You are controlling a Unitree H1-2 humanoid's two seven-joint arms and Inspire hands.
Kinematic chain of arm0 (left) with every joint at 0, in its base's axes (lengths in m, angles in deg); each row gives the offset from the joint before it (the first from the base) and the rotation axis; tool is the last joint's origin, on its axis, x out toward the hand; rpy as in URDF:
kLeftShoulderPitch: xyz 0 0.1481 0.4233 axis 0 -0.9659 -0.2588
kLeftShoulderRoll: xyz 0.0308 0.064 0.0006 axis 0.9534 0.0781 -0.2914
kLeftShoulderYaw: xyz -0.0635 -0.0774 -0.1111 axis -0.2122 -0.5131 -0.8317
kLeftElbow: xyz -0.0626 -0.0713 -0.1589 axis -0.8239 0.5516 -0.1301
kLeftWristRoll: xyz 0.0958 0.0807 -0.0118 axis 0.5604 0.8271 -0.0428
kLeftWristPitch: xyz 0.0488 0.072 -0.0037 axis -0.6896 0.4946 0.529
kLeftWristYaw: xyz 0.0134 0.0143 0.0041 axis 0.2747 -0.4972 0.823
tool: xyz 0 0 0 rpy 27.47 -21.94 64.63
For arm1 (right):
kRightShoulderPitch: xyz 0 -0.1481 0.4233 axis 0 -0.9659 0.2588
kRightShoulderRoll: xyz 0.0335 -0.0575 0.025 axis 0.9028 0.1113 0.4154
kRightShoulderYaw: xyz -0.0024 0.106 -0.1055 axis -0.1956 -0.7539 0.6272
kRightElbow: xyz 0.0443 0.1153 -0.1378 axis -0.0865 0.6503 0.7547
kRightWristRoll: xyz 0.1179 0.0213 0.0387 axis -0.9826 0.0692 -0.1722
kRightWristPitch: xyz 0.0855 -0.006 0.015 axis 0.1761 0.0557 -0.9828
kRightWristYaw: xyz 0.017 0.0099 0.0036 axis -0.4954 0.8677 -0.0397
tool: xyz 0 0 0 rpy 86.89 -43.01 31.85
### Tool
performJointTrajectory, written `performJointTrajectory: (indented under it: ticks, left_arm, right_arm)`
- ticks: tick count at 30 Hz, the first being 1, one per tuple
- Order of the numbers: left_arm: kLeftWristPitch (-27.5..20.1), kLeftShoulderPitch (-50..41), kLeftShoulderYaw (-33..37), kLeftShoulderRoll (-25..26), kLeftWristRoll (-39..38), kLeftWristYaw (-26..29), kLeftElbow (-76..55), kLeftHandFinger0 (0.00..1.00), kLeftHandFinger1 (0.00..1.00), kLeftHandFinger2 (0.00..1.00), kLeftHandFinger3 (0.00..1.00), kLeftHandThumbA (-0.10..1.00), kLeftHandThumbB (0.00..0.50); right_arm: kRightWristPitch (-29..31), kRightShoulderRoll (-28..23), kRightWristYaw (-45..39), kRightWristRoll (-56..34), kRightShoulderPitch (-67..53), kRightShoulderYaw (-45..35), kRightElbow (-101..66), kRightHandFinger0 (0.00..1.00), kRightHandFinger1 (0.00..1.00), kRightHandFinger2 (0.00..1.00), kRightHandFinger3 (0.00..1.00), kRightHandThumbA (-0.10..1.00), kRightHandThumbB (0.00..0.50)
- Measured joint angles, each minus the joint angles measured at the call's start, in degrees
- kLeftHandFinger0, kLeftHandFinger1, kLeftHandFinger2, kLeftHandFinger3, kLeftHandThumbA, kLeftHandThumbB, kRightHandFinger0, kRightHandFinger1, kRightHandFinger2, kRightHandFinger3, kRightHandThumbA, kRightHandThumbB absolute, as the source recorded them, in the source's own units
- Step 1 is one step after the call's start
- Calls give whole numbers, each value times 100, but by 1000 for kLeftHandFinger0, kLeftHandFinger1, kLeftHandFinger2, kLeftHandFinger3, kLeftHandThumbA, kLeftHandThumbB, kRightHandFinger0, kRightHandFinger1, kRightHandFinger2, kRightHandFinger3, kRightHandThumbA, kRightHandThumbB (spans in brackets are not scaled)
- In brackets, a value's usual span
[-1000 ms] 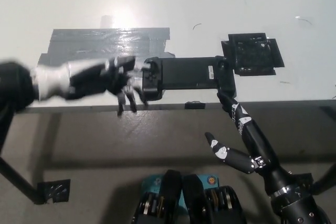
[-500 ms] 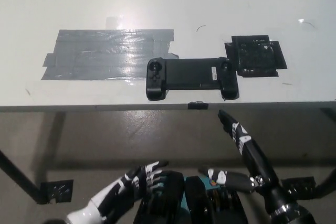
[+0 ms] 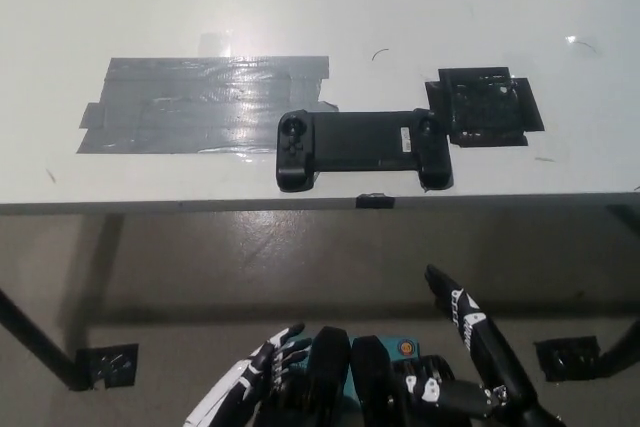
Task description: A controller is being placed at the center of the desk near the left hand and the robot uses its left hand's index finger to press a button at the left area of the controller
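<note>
A black controller lies flat on the white desk, close to its front edge, long side running left to right. Its left grip with a round stick faces the grey tape patch. Nothing touches it. My white left hand hangs low at the bottom of the head view, below the desk edge, fingers apart and holding nothing. My black right hand is at the bottom right, also below the desk, fingers spread and empty.
A wide patch of grey tape covers the desk left of the controller. A black taped square sits right of it. A small black clip is on the desk's front edge. The floor lies below.
My left hand has left the controller's left end and dropped below the desk to the bottom of the picture. The right hand has sunk lower too. The controller stays put.
</note>
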Motion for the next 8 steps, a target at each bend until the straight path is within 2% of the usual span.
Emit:
performJointTrajectory:
  ticks: [5, 8]
  left_arm:
    - [-467, -66, -24, -39, 290, 399, 167, 1000, 1000, 1000, 1000, 1000, 282]
    - [-678, -105, -25, -65, 429, 574, 189, 1000, 1000, 1000, 1000, 1000, 257]
  right_arm:
    - [15, 76, 12, -2, -124, 0, 10, 1000, 1000, 1000, 1000, 1000, 230]
    - [14, 153, 17, -4, -221, 7, -29, 1000, 1000, 1000, 1000, 1000, 239]
